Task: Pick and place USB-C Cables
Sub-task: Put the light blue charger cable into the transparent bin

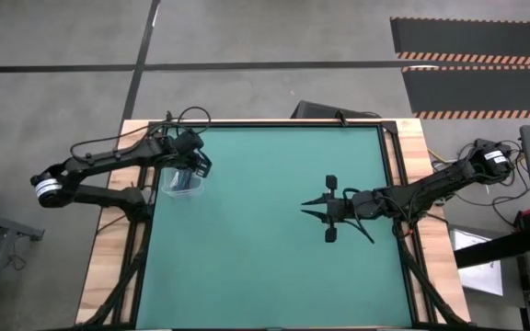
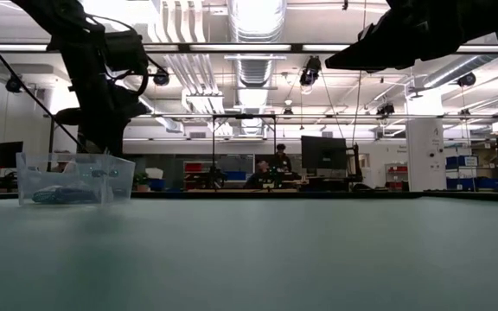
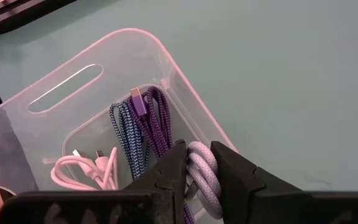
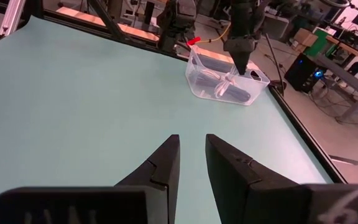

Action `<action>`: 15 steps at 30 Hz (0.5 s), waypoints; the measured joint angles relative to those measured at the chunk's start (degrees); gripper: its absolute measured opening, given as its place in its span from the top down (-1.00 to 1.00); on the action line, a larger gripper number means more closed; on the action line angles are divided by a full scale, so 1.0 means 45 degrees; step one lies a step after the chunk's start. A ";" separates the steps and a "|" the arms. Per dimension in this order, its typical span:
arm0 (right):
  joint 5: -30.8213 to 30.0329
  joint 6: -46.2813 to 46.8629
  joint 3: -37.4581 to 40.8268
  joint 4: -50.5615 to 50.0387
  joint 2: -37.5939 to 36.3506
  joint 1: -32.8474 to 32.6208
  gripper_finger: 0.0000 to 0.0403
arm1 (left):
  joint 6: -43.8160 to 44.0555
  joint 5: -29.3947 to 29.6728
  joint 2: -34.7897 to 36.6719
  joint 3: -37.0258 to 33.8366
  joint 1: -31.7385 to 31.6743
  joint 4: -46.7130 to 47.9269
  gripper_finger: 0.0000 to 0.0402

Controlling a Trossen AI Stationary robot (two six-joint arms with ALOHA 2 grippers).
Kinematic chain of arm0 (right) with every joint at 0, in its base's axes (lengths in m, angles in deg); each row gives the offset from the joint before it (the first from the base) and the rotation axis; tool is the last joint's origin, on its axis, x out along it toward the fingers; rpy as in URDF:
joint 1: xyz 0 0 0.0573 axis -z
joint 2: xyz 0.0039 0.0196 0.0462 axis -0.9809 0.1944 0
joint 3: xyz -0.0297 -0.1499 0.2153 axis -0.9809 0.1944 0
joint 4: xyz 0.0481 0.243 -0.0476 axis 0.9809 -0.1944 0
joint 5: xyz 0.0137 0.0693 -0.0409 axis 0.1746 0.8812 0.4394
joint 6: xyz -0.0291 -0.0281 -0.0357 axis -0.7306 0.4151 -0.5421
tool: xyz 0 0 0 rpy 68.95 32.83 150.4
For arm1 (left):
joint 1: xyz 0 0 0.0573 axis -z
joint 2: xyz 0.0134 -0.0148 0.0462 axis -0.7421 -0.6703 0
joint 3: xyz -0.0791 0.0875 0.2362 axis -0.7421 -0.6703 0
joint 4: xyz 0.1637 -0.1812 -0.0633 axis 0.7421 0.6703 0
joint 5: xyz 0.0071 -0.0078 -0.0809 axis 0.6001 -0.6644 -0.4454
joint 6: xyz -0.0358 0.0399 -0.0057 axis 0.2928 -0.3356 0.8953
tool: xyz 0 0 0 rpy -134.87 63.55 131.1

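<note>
A clear plastic bin (image 3: 185, 74) stands near the table's far left corner (image 1: 184, 184). Several coiled USB-C cables lie on its floor: a white one (image 3: 82, 169), a blue-and-white braided one (image 3: 124, 134) and a purple one (image 3: 157, 115). My left gripper (image 3: 197, 152) hangs over the bin, pointing steeply down with its fingers a little apart. A pale silvery cable sits in the gap, between the tips. My right gripper (image 4: 192, 142) hovers over the table's middle right (image 1: 307, 210), slightly open and holding nothing.
Bare green table (image 1: 265, 248) stretches between the bin and my right gripper. A dark frame (image 1: 389, 156) runs along the table's edges. In the low view the bin (image 2: 74, 179) stands at the left, and workbenches and screens fill the room beyond.
</note>
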 joint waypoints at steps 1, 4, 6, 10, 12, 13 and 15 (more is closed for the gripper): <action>0.0001 0.0000 0.0000 0.0000 0.0000 -0.0003 0.66 | 0.0000 -0.0008 0.0000 0.0000 -0.0004 0.0004 0.73; 0.0000 0.0000 0.0000 0.0002 0.0000 -0.0002 0.66 | 0.0000 -0.0026 0.0000 0.0000 -0.0004 0.0004 0.73; 0.0000 0.0000 0.0000 0.0001 0.0000 0.0000 0.66 | 0.0000 -0.0030 0.0000 0.0000 -0.0004 0.0004 0.73; 0.0004 0.0004 0.0001 0.0004 0.0000 -0.0004 0.66 | -0.0053 -0.0036 0.0000 0.0000 -0.0004 0.0004 0.73; 0.0002 0.0002 0.0003 0.0003 0.0000 -0.0002 0.66 | -0.0053 -0.0036 0.0000 0.0000 -0.0004 0.0004 0.72; 0.0004 0.0002 0.0003 0.0002 0.0000 -0.0003 0.66 | -0.0054 -0.0036 0.0000 0.0000 -0.0004 0.0004 0.71; 0.0003 0.0005 0.0000 0.0000 0.0000 -0.0004 0.66 | -0.0063 -0.0036 0.0000 0.0000 -0.0003 0.0004 0.67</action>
